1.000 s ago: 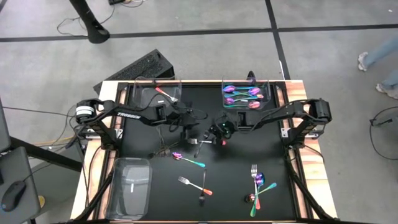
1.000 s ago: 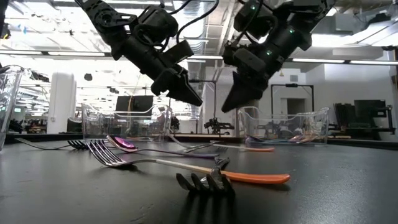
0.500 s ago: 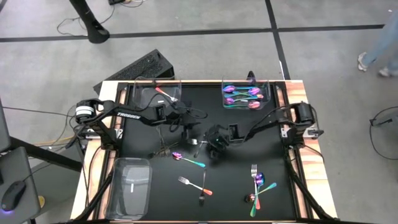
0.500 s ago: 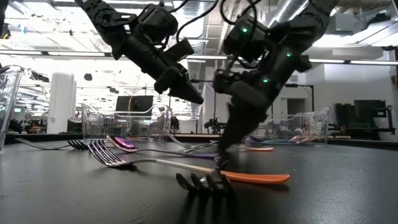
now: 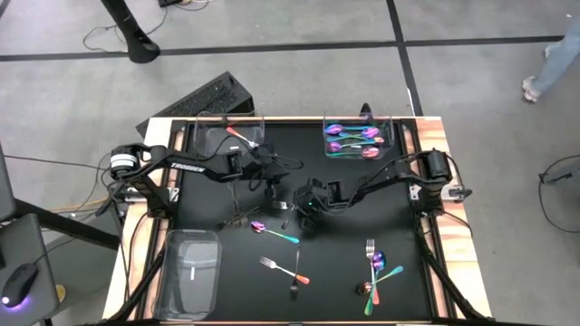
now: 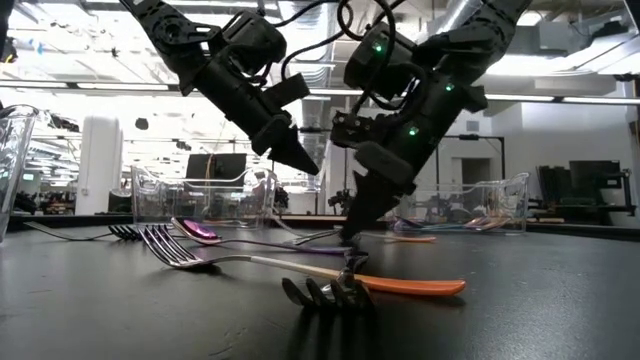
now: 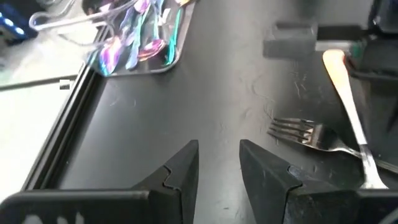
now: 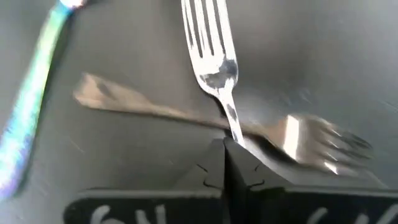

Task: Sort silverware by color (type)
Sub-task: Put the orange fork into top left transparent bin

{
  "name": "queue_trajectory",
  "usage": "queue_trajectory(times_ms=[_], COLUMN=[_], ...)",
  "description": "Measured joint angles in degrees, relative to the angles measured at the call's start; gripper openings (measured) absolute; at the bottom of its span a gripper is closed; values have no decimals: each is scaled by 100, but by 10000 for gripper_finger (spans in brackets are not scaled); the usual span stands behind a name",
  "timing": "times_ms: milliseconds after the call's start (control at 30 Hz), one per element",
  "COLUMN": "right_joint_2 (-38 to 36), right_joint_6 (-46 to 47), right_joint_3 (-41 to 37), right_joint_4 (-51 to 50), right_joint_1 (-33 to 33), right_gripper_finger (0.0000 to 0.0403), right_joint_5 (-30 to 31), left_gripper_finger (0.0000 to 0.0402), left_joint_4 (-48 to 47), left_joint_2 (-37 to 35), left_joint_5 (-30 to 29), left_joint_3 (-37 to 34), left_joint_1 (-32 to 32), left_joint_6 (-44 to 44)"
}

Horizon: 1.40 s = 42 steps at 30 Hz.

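Note:
My right gripper (image 5: 304, 219) is down at the table's middle, shut on a silver fork (image 8: 211, 50) whose tines point away from the fingers. A second silver fork (image 8: 298, 142) lies crosswise under it. An iridescent spoon (image 5: 273, 233) lies just nearer. My left gripper (image 7: 219, 167) hangs above the mat, left of the right one, open with nothing between its fingers. The far right tray (image 5: 358, 141) holds iridescent spoons. More forks and spoons (image 5: 376, 269) lie near the front edge. My right gripper pinches the silver fork's slim neck (image 8: 232, 127), just behind the tines, between its two fingers. The fingers slant down from the table's right side and lie along the fork. The fork sticks straight out past the fingertips; whether it is clear of the mat I cannot tell.
A clear tray (image 5: 229, 138) at the far left holds a coppery piece. Another clear tray (image 5: 191, 272) stands at the near left corner. A fork with a coppery handle (image 5: 283, 269) and a dark fork (image 6: 330, 292) lie near the front middle.
My right gripper has come down from above the mat to table height, shifting toward the table's near left, and now stands at the crossed silver forks. The silverware on the mat lies where it did.

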Motion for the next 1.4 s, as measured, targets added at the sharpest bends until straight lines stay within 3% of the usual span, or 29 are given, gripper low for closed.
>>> queue_trajectory(times_ms=[167, 267, 400, 567, 733, 1000, 1267, 1400], right_joint_2=[-524, -694, -653, -194, 85, 46, -524, -982], right_joint_6=[1, -3, 2, 145, 244, 291, 288, 266], right_joint_3=[-2, -29, -37, -36, -2, -8, -63, -41], right_joint_4=[-63, -239, -505, -640, -607, -745, -1218, -1551], right_joint_1=[-18, -13, -43, -50, -42, -37, -37, -37], right_gripper_finger=[83, 119, 159, 180, 153, 21, 11, 8], right_joint_5=[227, 262, 266, 270, 273, 282, 507, 1487], left_gripper_finger=[106, 106, 106, 106, 106, 106, 106, 115], left_joint_4=[-26, 15, 498, 1054, 1136, 1440, 1482, 1450], left_joint_2=[0, 0, 0, 0, 0, 0, 0, 0], left_joint_5=[76, 501, 1075, 1162, 1181, 1164, 743, 662], left_joint_3=[0, -7, -273, -658, -745, -745, -745, -745], left_joint_1=[157, 294, 457, 567, 559, 541, 583, 681], left_joint_6=[-201, -284, -486, -788, -876, -898, -1146, -1176])
